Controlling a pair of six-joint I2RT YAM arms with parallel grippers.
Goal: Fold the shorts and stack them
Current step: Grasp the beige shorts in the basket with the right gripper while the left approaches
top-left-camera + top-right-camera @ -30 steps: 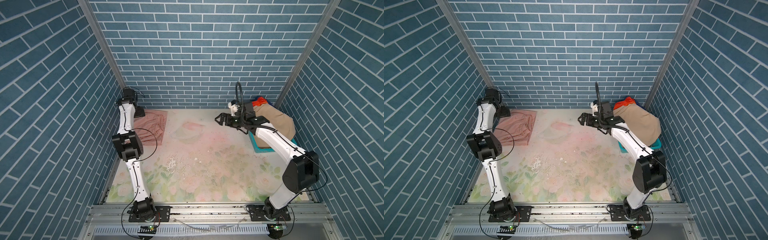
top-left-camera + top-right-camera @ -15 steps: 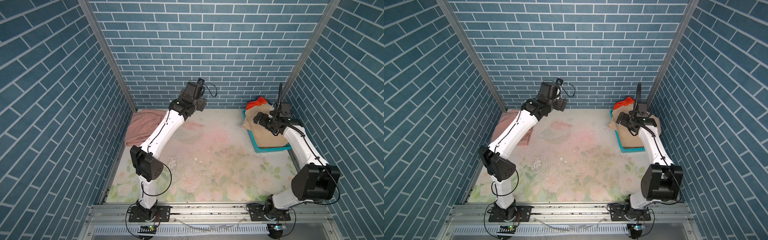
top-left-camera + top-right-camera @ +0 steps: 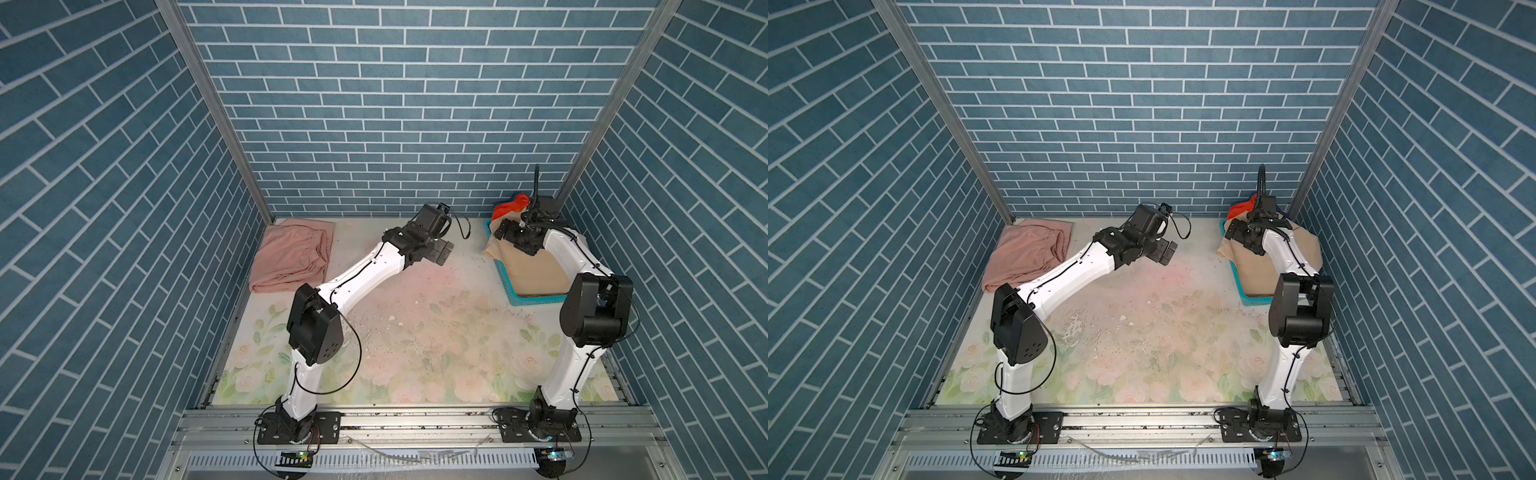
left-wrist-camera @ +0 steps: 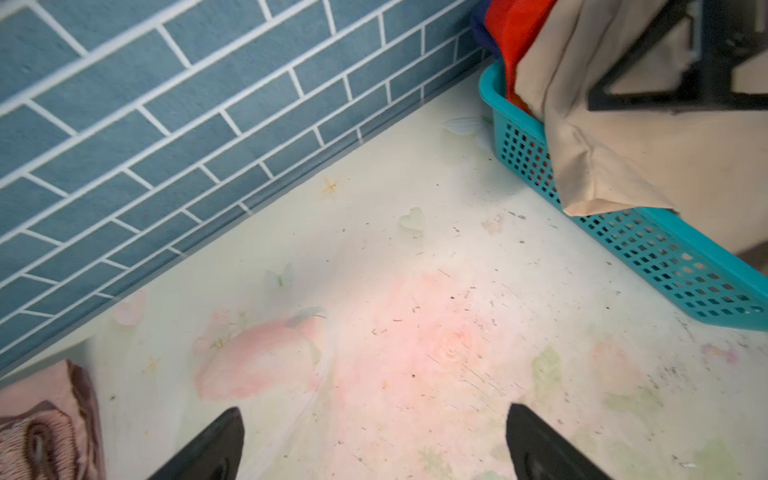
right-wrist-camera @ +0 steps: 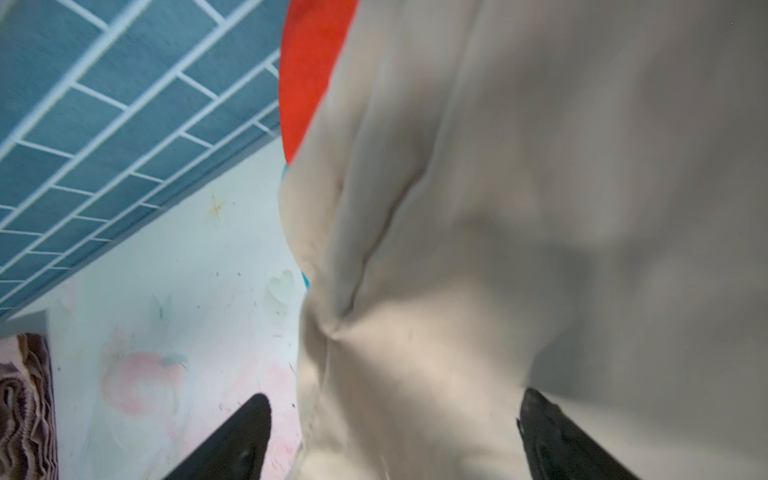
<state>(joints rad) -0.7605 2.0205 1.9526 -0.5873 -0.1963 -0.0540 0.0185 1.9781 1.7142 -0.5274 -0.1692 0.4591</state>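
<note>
The left pincer (image 3: 441, 252) has swung from the pink shorts (image 3: 291, 257), back-left on the tabletop (image 3: 415, 332), to the middle, open and empty. The right pincer (image 5: 390, 432) gapes over the tan shorts (image 3: 536, 270) in the basket (image 3: 505, 279); a deep bite could snag the red-orange garment (image 3: 508, 208) or the basket rim.

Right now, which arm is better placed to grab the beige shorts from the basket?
Right. The right claw hangs open directly over the beige shorts draped across the teal basket. The left claw is open too, but over bare table, short of the basket.
</note>
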